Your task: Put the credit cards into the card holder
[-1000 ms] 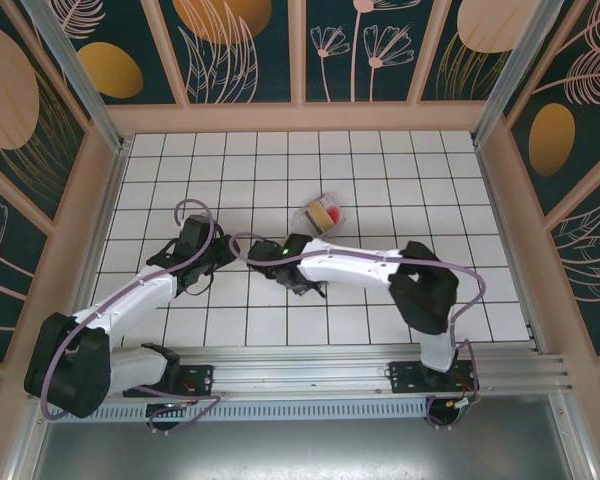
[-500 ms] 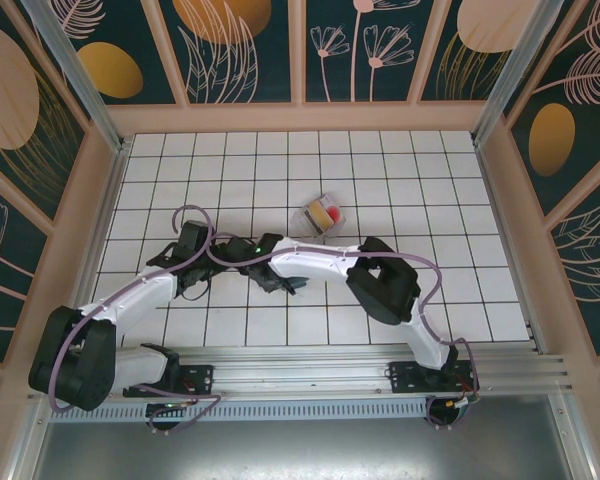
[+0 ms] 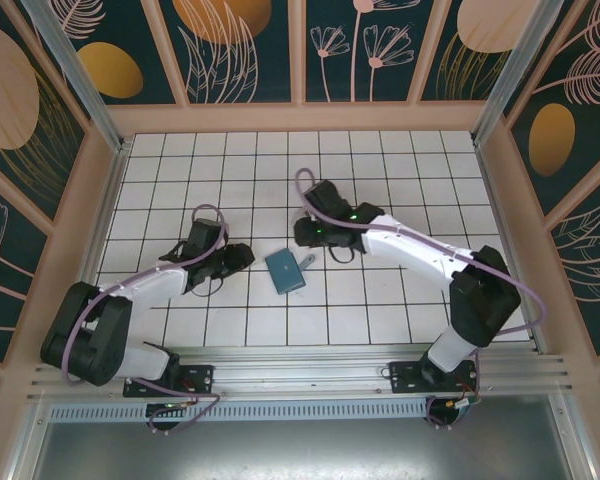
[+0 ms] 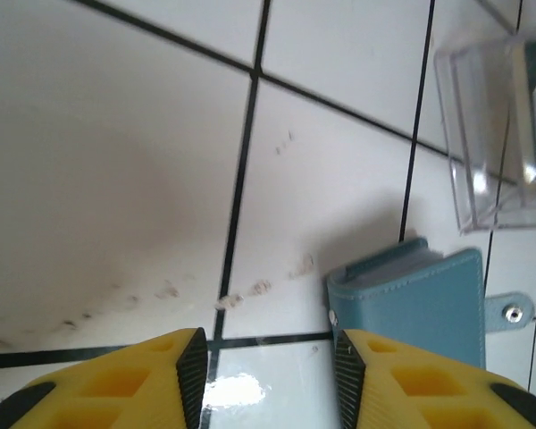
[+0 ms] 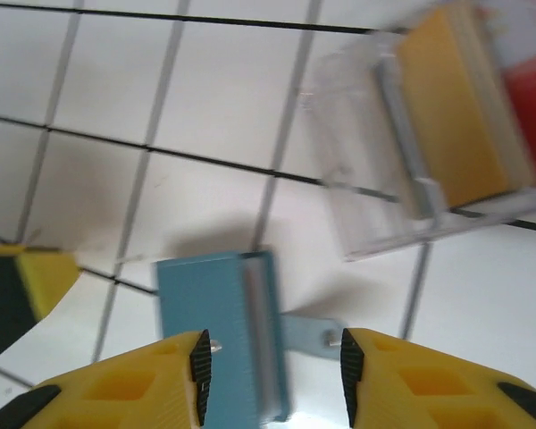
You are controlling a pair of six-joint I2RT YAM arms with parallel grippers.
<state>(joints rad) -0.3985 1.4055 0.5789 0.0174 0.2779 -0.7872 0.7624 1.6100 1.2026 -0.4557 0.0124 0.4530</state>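
The teal card holder [image 3: 283,271] lies flat on the white tiles between the two arms, its snap tab sticking out to the right. My left gripper [image 3: 242,256] is open just left of it, low over the tiles. In the left wrist view one fingertip [image 4: 353,375] overlaps the card holder [image 4: 420,304] at its near corner. My right gripper [image 5: 272,375] hangs open above the card holder [image 5: 219,331], holding nothing. The credit cards, one yellow-tan [image 5: 456,107] and one red [image 5: 527,98], stand in a clear plastic tray [image 5: 375,179] behind the holder.
The clear tray [image 4: 500,134] sits one tile beyond the holder, under my right wrist in the top view. Wooden walls [image 3: 300,118] fence the tiled floor on three sides, and a metal rail [image 3: 310,365] runs along the near edge.
My right arm has lifted and swung back to the right, off the spot beside the left gripper, with its jaws opening. The card holder now lies uncovered on the tiles. The left gripper narrowed slightly.
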